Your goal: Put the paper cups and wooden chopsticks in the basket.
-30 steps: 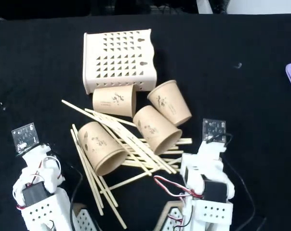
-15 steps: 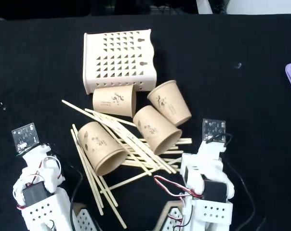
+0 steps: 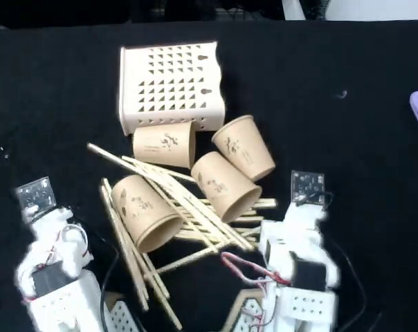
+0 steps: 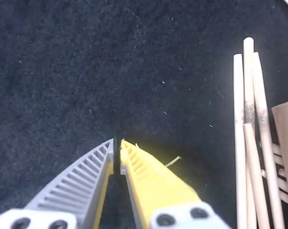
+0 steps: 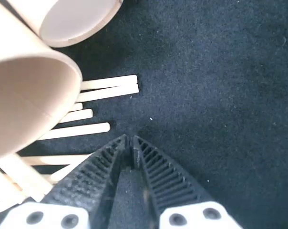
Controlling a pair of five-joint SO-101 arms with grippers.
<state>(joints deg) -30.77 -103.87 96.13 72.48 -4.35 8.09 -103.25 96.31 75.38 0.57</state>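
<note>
While both arms sit at the table's near edge, the left gripper (image 4: 116, 145) has its jaws pressed together over black cloth (image 4: 87, 71), with the wooden chopsticks (image 4: 245, 124) lying near it. The right gripper (image 5: 131, 141), jaws likewise closed, sits just beside chopstick ends and the paper cups (image 5: 25, 95). Four cups lie on their sides among the sticks, next to the basket (image 3: 171, 86). Their dark print is perhaps lettering, too small to read.

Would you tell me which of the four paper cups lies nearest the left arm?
The lower-left cup, lying across the chopsticks by itself; the other three cluster farther up, toward the basket.
</note>
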